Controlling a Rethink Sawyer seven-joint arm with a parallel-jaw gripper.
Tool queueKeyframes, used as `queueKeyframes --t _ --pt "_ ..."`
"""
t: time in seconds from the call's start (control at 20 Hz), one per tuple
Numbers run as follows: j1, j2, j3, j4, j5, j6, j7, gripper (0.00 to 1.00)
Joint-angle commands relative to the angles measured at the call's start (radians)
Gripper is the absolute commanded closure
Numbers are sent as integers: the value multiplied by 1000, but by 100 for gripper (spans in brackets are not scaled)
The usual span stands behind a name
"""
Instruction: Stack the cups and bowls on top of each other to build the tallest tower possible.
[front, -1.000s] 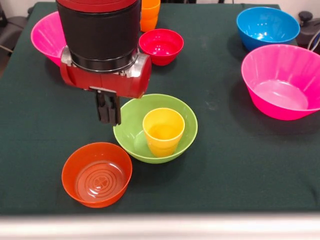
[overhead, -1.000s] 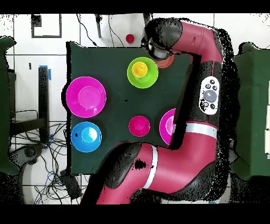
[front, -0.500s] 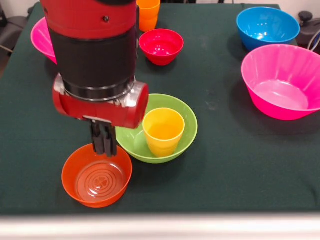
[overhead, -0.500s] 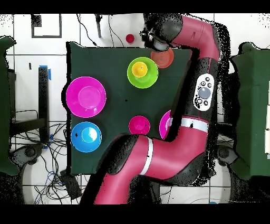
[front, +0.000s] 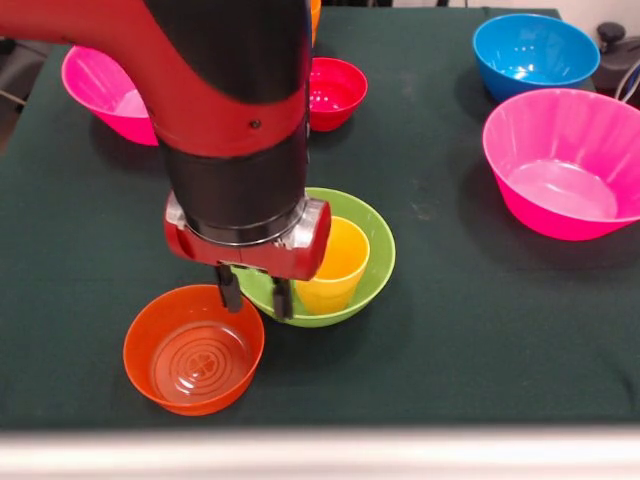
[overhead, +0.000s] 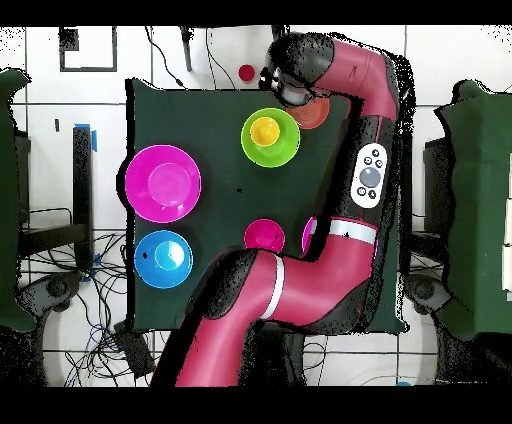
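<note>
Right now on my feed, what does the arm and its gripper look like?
The arm is glossy red with black sections and a pale band at two joints; a grey oval button panel sits on one link. In the front view the wrist is a black cylinder ending in a silver ring and a red housing. The gripper has two slim dark fingers.

A dark green table cloth (front: 470, 330) covers the table. Beyond the cloth's edge, a small red round object (overhead: 246, 72) lies on the white tiled floor (overhead: 110, 50), where black cables (overhead: 100, 320) trail
</note>
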Motion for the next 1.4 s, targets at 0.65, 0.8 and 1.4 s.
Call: queueKeyframes --t 0.65,0.8,1.4 --pt "-28 12 523 -51 -574 109 -80 0" --pt "-48 4 631 -43 -685 112 -81 0" --pt "-111 22 901 -18 -995 114 -95 0"
